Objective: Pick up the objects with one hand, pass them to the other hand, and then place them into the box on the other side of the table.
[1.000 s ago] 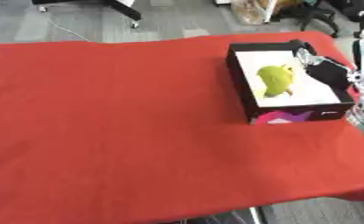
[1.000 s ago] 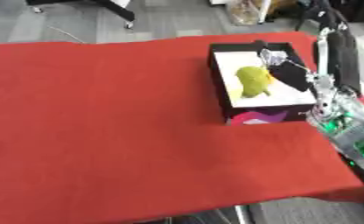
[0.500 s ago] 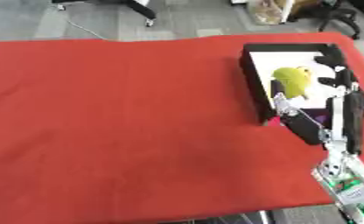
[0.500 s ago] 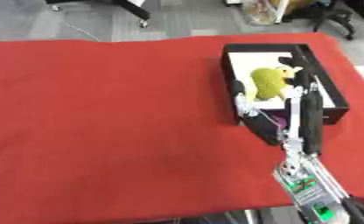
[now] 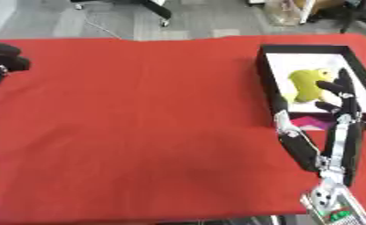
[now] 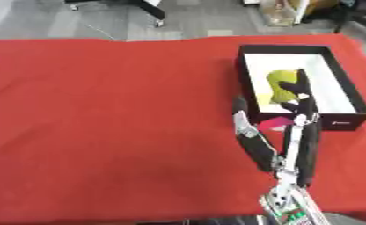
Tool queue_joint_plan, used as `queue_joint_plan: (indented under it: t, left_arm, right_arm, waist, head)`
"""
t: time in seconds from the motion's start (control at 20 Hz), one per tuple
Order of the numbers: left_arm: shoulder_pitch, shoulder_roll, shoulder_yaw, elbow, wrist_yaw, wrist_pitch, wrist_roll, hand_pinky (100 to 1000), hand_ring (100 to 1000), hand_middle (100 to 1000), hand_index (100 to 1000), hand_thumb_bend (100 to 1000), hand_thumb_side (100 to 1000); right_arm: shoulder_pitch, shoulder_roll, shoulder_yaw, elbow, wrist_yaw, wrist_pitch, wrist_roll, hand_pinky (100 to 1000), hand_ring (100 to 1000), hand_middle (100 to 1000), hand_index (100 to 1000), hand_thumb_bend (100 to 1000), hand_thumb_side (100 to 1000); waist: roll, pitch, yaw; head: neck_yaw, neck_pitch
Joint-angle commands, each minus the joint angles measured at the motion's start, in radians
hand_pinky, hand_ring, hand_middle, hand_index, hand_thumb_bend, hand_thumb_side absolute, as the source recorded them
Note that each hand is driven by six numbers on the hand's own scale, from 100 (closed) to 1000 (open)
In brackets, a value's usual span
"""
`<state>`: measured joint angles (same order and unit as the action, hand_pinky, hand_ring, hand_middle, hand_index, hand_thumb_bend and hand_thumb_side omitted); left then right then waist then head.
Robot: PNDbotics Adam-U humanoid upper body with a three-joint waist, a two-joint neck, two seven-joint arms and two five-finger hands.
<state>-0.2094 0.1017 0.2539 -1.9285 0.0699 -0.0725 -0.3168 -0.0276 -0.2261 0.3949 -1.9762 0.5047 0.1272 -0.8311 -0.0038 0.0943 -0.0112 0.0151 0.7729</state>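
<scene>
A black box (image 5: 261, 74) with a white inside stands at the right of the red table (image 5: 140, 114). Inside it lies a yellow-green soft toy (image 5: 303, 83). My right hand (image 5: 342, 145) rises from the lower right in front of the box, open and holding nothing, its fingers reaching up across the box's near wall, some bent with tips pointing left, and its thumb spread to the left. The fingertips (image 5: 342, 81) overlap the toy's right side in the view; I cannot tell whether they touch it. My left hand (image 5: 3, 60) shows as a dark shape at the table's far left edge.
Beyond the table's far edge are a grey floor, chair legs (image 5: 159, 8) and a clear bag (image 5: 286, 11). A pink label (image 5: 313, 123) marks the box's near wall. The table's near edge runs along the bottom of the view.
The camera has shifted. My right hand has come from the right side of the box to its near side, fingers reaching up, some bent. My left hand has appeared at the left edge.
</scene>
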Motion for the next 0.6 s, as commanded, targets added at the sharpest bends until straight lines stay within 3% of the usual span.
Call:
queue_joint_plan:
  t: [0.05,0.3,0.5,0.6]
  left_arm:
    - [-0.001,0.002,-0.006,-0.007,0.009,0.005,0.006,705,622,612,707,100,806]
    - [0.015,-0.001,-0.009,-0.002,0.005,0.006,-0.002,706,625,616,717,100,831]
    - [0.019,-0.004,-0.013,0.001,0.002,0.001,-0.007,709,629,620,739,100,864]
    - [0.02,-0.005,-0.016,0.004,0.002,0.001,-0.008,712,634,626,777,130,931]
  right_arm:
    - [-0.008,0.001,0.01,-0.004,-0.001,-0.003,0.006,677,935,711,971,429,489]
    - [-0.005,0.005,0.017,0.007,-0.003,-0.001,0.01,676,933,709,970,422,489]
    - [-0.003,0.007,0.019,0.015,-0.004,0.0,0.005,675,933,707,970,421,487]
    - [-0.002,0.009,0.019,0.019,-0.003,-0.001,0.002,675,932,705,970,421,485]
  waist:
    - [0.0,-0.017,0.003]
    - [0.001,-0.024,0.006]
    - [0.002,-0.023,0.005]
    - [0.002,-0.021,0.004]
  head:
    - [0.021,-0.003]
    - [0.061,-0.003]
    - [0.063,-0.003]
    - [0.06,-0.003]
